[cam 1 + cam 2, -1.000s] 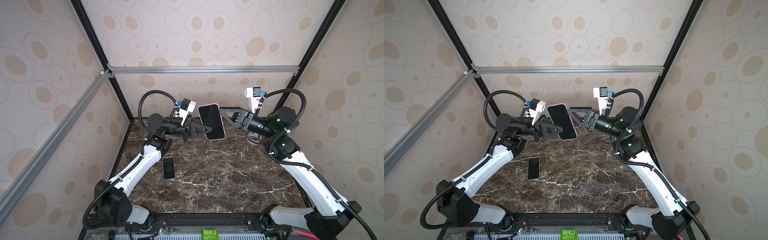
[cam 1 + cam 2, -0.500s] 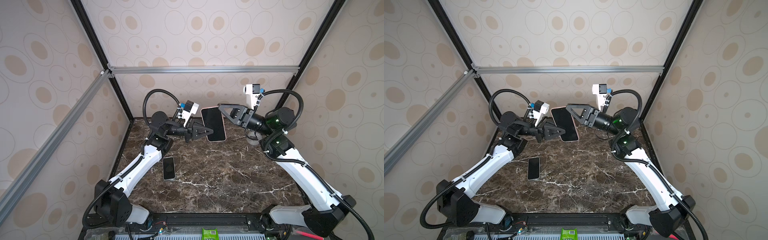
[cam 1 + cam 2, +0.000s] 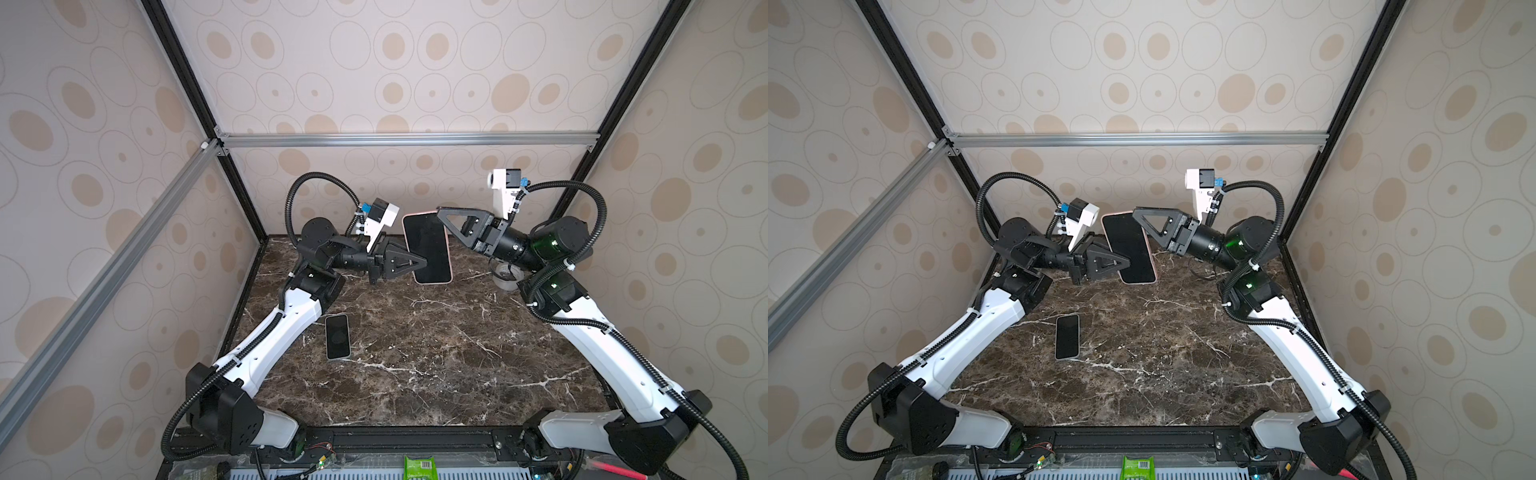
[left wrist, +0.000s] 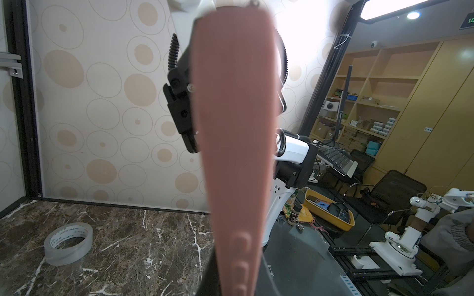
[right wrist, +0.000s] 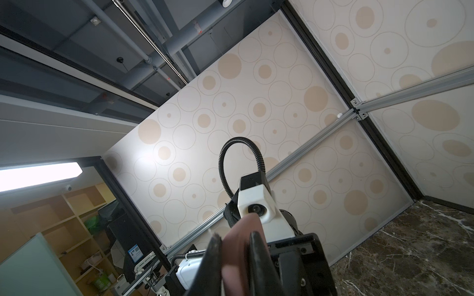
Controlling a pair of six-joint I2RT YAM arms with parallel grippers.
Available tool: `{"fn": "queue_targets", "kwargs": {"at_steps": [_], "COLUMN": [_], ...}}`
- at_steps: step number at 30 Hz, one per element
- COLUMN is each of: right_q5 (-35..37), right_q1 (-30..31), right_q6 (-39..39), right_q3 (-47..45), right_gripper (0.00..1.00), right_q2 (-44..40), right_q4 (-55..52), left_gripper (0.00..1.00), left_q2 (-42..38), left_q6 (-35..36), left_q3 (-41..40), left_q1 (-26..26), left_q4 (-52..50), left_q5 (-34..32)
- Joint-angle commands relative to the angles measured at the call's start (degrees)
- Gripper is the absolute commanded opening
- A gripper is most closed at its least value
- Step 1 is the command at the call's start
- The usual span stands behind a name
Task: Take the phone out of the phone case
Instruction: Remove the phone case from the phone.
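Note:
The phone, dark screen toward the top cameras, sits in a pink phone case held up in the air over the back of the table. My left gripper is shut on the case's long left edge, near its lower end. My right gripper reaches in from the right. Its two black fingers press on either side of the case's upper right corner.
Another phone lies flat, screen up, on the marble table beside the left arm. A roll of clear tape stands at the back right, partly behind the right arm. Patterned walls enclose three sides.
My right gripper's jaws have narrowed onto the case's upper corner. The left gripper still holds the cased phone.

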Motion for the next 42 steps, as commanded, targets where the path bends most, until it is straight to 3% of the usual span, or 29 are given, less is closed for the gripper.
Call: {"fn": "queue_targets", "kwargs": {"at_steps": [1,5,11,33,42], "right_q5": [-0.2,0.3,1.0,4.2,5.2], "right_q1": [1.0,1.6,4.2,8.6,8.9], "right_q6": [6.9,11.9,12.7,15.8,13.9], "right_q3": [-2.6,-4.5,-4.7,-6.3,-7.2], "right_gripper": [0.0,0.0,0.0,0.0,0.0], "right_q2": [-1.0,-0.9,-1.2,-0.2,-1.0], "right_q4": [-0.1,2.9,2.4,6.4,2.5], "left_gripper": [0.0,0.0,0.0,0.0,0.0], "left_q2": [0.8,2.6,6.8,16.3,16.9], "left_q6": [3.9,6.4,13.5,14.2,14.1], "left_q3": [5.2,8.2,13.9,20.7,21.5], "left_q1": [0.2,1.0,1.3,1.5,2.2], "left_q4": [1.7,-1.7,-12.1,-13.1,-13.3], "left_q5": [-0.6,-0.2,-1.1,-3.3,-3.2]}}
